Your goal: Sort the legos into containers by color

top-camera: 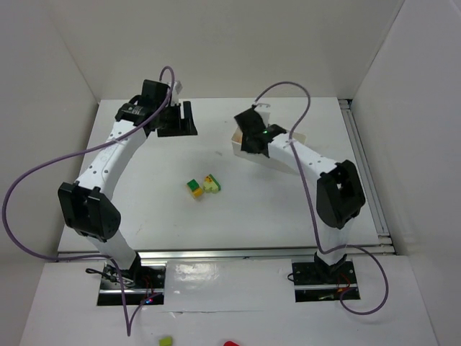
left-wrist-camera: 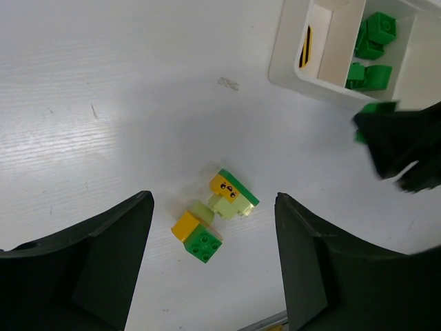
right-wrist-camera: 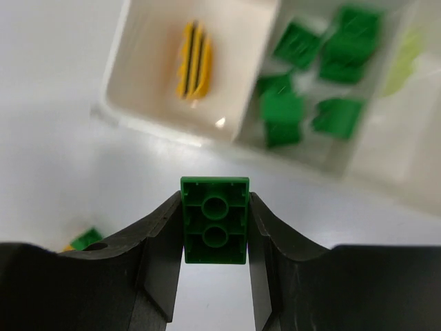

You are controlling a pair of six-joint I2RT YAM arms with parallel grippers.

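Note:
My right gripper is shut on a dark green brick, held above the table just short of the white tray's near wall. The tray holds orange-yellow bricks in one compartment, several dark green bricks in the middle one, and a pale yellow-green blur at the right. In the top view that gripper hides most of the tray. Loose green, orange and pale bricks lie clustered mid-table. My left gripper is open and empty, high at the back left; its wrist view shows the cluster far below.
A metal rail runs along the table's right edge and near edge. White walls close in the back and sides. Purple cables loop off both arms. A green bit and a red bit lie off the table in front.

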